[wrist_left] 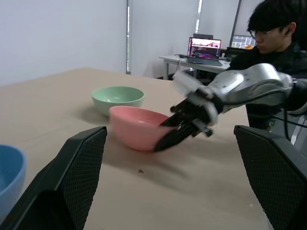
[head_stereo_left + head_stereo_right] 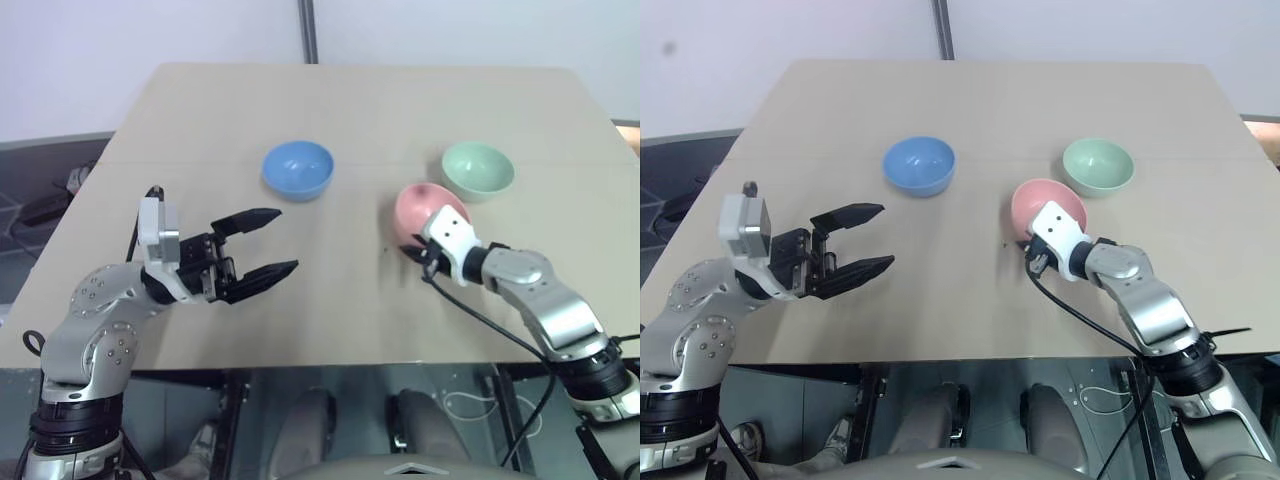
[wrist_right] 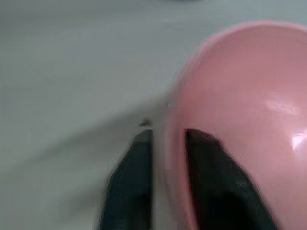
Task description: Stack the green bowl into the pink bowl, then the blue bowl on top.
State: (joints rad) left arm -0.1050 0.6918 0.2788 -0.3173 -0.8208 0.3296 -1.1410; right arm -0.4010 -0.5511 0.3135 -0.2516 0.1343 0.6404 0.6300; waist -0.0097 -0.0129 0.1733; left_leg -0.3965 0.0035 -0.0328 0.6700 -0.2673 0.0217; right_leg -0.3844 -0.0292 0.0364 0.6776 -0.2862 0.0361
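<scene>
Pink bowl (image 3: 240, 120) sits pinched at its near rim by the right gripper (image 1: 168, 134), one finger inside the wall and one outside, and it tips down on that side toward the desk (image 2: 350, 110). Judged from this, the step is settling pink as the base; a good finish would lower it flat and ease the fingers apart without dragging the rim. Pink is smooth, salmon, plain plastic, likely light and quick to slide. Green bowl (image 2: 478, 170) stands upright just beyond the right gripper, close to pink, though whether they touch I cannot tell. Blue bowl (image 2: 297, 169) rests upright well off toward the left gripper (image 2: 262, 243), which hovers spread wide and empty above the desk. A person (image 1: 273, 43) sits past the right desk edge
</scene>
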